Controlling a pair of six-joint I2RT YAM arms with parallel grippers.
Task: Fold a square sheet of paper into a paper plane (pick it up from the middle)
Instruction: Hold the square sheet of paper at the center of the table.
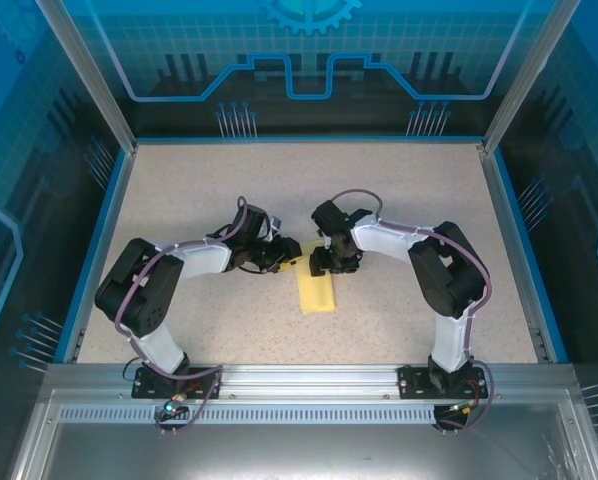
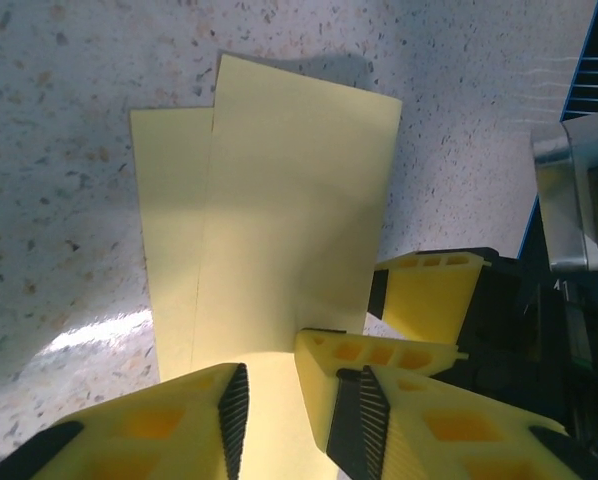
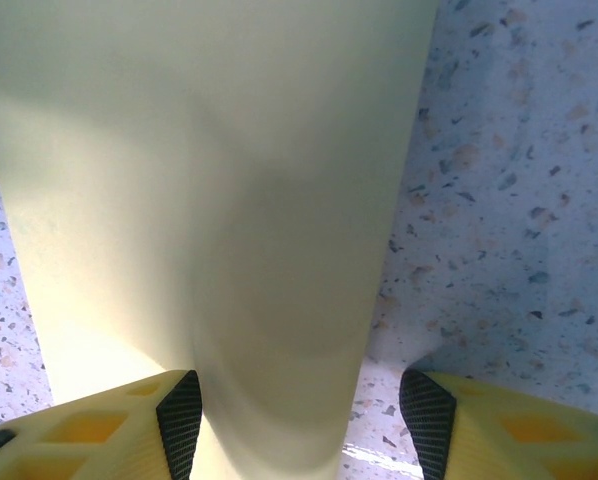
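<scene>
The square sheet of paper [image 2: 289,200], pale yellow, is seen folded over into a long strip of two layers, laid on the speckled table [image 2: 59,200]. In the left wrist view the strip is stretched straight ahead of the left gripper [image 2: 287,400]. The upper layer is lifted a little off the lower one, whose edge is exposed on the left side. The near end of the strip is taken in between this gripper's jaws, which are set close together with a narrow gap between them. Whether the paper is actually pinched cannot be told. Just to the right of this gripper, the yellow fingers of the other arm are seen against the strip's right edge.

In the right wrist view the paper is run forward from between the jaws of the right gripper [image 3: 304,410], which are spread wide. The raised fold is found beside the jaw on the left of the view, while the other jaw is set apart from it, over bare table. Nothing is clamped by this gripper.

From above, both grippers are placed at the far end of the strip, with the rest of it laid toward the arm bases.
</scene>
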